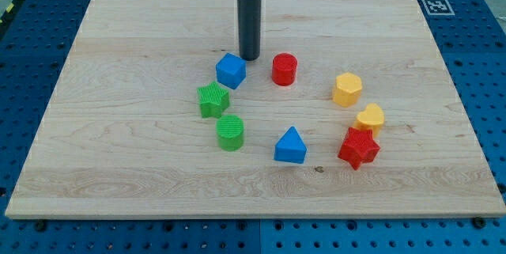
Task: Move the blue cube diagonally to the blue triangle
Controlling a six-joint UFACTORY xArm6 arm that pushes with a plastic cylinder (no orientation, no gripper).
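The blue cube (231, 70) sits on the wooden board (118, 40) left of centre. The blue triangle (290, 145) lies below and to the right of it, nearer the view's bottom. My tip (249, 57) stands just above and to the right of the blue cube, touching or nearly touching its upper right corner. The rod rises straight up from the tip to the view's top.
A red cylinder (284, 70) stands right of my tip. A green star (213, 100) and a green cylinder (231, 133) lie below the blue cube. A yellow hexagon (347, 89), a yellow heart (369, 118) and a red star (359, 147) sit at the right.
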